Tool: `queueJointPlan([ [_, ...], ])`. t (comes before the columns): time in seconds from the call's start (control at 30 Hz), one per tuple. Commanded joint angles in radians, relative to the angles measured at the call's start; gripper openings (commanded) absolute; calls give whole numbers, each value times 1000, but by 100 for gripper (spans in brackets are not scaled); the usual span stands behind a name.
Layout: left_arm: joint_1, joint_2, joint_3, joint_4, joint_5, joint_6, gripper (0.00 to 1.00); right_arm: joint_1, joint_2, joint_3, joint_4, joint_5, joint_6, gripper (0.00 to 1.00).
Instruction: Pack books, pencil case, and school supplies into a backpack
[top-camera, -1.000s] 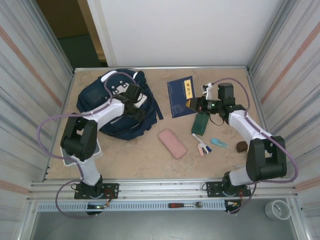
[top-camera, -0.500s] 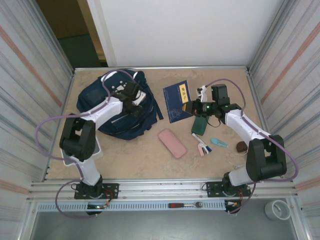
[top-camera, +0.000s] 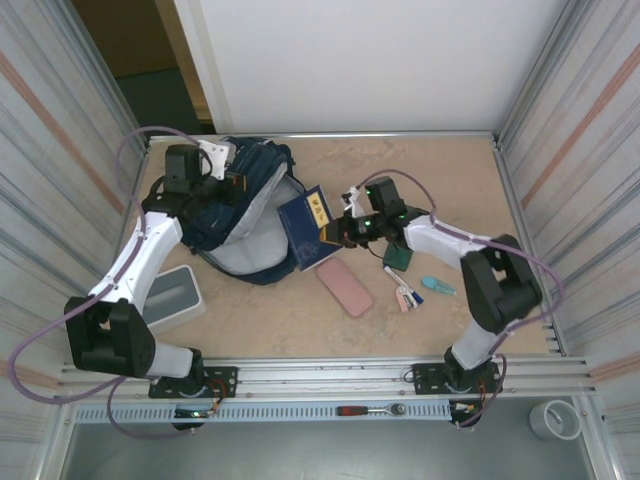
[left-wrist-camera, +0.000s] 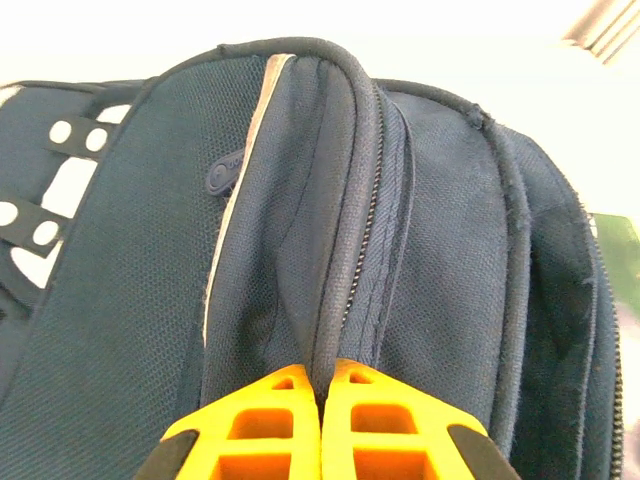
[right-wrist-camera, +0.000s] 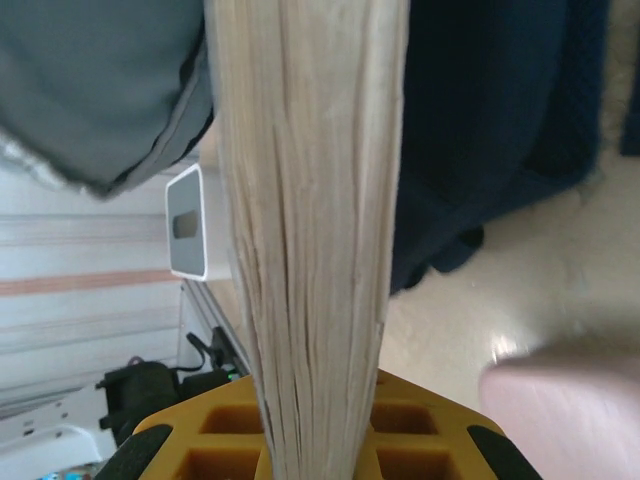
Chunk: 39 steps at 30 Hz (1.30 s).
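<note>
The top external camera hangs above and behind the arm bases, looking steeply down from far enough to take in the whole table (top-camera: 450, 170). The left wrist camera sits just behind the left gripper (left-wrist-camera: 322, 372) and looks forward along its yellow fingers (left-wrist-camera: 270, 420), very near the backpack (left-wrist-camera: 130, 280) fold pinched at their tips. The right wrist camera faces along the right gripper (right-wrist-camera: 318, 400) the same way, so near that the book (right-wrist-camera: 310, 180) clamped there shows edge-on, with the backpack's mouth just beyond the fingertips. All three views share the backpack. The top and right wrist views also share the book and the white tray (right-wrist-camera: 186, 222).
</note>
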<state>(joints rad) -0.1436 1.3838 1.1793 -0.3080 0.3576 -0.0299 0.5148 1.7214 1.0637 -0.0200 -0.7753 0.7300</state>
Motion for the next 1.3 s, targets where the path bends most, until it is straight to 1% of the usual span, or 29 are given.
queueJointPlan([
  [0.0, 6, -15, 9, 140, 148, -53, 0, 36, 88, 111, 171, 22, 130, 0],
  [0.1, 10, 8, 28, 126, 179, -59, 0, 78, 187, 217, 211, 76, 177, 0],
  [0.17, 11, 16, 34, 118, 185, -63, 0, 100, 260, 279, 267, 119, 240, 0],
  [0.27, 11, 20, 32, 128, 199, -80, 0, 133, 382, 378, 380, 212, 355, 0],
  [0.37, 11, 26, 39, 136, 210, -104, 0, 172, 496, 496, 477, 344, 430, 1],
  [0.4, 12, 28, 40, 138, 212, -113, 0, 189, 537, 547, 492, 393, 431, 8],
  [0.43, 13, 30, 43, 139, 213, -120, 0, 203, 582, 606, 478, 422, 470, 20],
  [0.5, 18, 34, 53, 138, 214, -140, 0, 222, 651, 702, 458, 404, 473, 34],
  [0.53, 21, 35, 55, 140, 219, -152, 0, 226, 662, 715, 444, 393, 472, 39],
  [0.6, 25, 35, 53, 149, 222, -175, 0, 221, 628, 652, 445, 391, 450, 47],
  [0.63, 26, 35, 49, 155, 222, -180, 0, 216, 591, 601, 444, 404, 396, 49],
  [0.77, 27, 42, 26, 182, 221, -204, 0, 184, 378, 344, 451, 402, 282, 49],
  [0.87, 29, 56, 19, 179, 220, -214, 0, 172, 217, 185, 425, 389, 203, 49],
  [1.0, 28, 77, -8, 198, 225, -227, 0, 141, 22, 18, 285, 410, 77, 50],
  [1.03, 29, 86, -15, 203, 232, -234, 0, 133, -14, -13, 244, 433, 48, 51],
  [1.1, 27, 104, -23, 207, 254, -234, 0, 116, -82, -59, 145, 518, -20, 53],
  [1.17, 27, 115, -32, 214, 256, -236, 0, 106, -112, -79, 86, 591, -75, 55],
  [1.2, 26, 119, -38, 223, 253, -237, 0, 101, -108, -78, 69, 601, -93, 56],
  [1.23, 27, 124, -42, 232, 253, -238, 0, 93, -98, -72, 67, 576, -109, 57],
  [1.27, 27, 131, -41, 235, 252, -236, 0, 81, -73, -52, 71, 506, -130, 57],
])
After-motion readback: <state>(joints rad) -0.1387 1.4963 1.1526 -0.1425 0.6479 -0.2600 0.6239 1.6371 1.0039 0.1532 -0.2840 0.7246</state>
